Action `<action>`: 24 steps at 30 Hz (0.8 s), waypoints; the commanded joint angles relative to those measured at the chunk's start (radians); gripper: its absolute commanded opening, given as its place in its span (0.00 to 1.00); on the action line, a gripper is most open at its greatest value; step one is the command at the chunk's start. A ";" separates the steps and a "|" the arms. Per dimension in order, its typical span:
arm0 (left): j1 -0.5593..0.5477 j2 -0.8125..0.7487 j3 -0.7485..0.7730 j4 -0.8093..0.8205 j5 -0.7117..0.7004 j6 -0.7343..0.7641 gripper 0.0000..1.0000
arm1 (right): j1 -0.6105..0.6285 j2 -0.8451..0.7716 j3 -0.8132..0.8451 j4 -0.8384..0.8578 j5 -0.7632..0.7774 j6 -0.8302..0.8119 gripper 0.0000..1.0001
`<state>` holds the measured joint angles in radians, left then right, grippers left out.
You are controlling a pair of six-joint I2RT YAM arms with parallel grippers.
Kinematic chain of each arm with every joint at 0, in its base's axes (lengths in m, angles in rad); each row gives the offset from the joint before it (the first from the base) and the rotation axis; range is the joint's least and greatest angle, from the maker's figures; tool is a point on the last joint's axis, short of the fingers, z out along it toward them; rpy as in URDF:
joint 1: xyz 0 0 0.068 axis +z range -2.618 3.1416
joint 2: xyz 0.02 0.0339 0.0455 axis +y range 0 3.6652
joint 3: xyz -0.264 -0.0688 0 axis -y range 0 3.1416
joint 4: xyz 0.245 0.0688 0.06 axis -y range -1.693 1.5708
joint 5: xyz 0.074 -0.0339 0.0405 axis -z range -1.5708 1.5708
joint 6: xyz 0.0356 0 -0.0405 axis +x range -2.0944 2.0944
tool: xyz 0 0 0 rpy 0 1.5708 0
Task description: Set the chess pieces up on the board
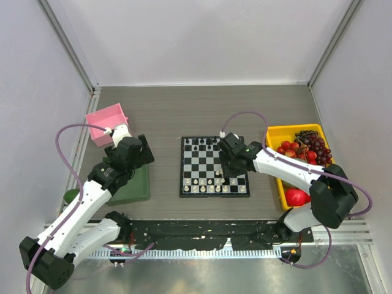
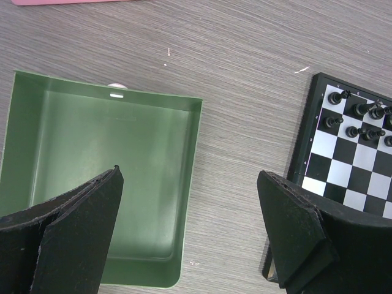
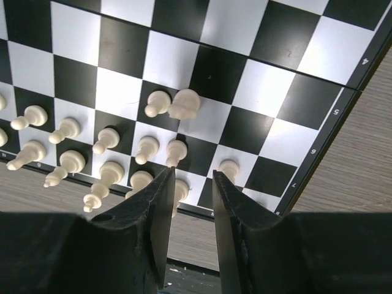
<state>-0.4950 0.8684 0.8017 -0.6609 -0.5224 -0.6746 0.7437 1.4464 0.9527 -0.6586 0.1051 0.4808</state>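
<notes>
Two ranks of cream-white chess pieces (image 3: 104,141) crowd the near edge of the board (image 1: 211,160). The board lies flat at the middle of the grey table (image 1: 184,110), and the black pieces (image 1: 202,143) line its far edge. One pawn (image 3: 157,103) and a larger white piece (image 3: 185,104) sit a row ahead of the rest, touching each other (whether the larger one is upright I cannot tell).

The right gripper (image 3: 193,177) hovers over the white ranks toward the board's right side. Its jaws are parted by only a narrow slit, and nothing is visibly pinched between them.

The left gripper (image 2: 190,174) hangs left of the board, above the right wall of the green tray (image 2: 104,153), with its jaws spread wide and empty.

A pink box (image 1: 105,122) sits beyond the tray. A yellow bin (image 1: 275,133) of fruit stands right of the board.
</notes>
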 commanded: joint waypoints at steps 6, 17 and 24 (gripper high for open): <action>0.006 -0.014 0.005 0.035 -0.021 -0.010 0.99 | 0.039 0.040 0.061 0.037 -0.012 0.008 0.35; 0.007 -0.012 0.004 0.034 -0.025 -0.008 0.99 | 0.043 0.075 0.070 0.050 -0.025 0.009 0.31; 0.006 -0.009 0.004 0.035 -0.027 -0.008 0.99 | 0.043 0.101 0.072 0.048 -0.030 0.005 0.29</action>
<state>-0.4950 0.8684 0.8017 -0.6609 -0.5228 -0.6746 0.7788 1.5349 0.9897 -0.6285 0.0788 0.4816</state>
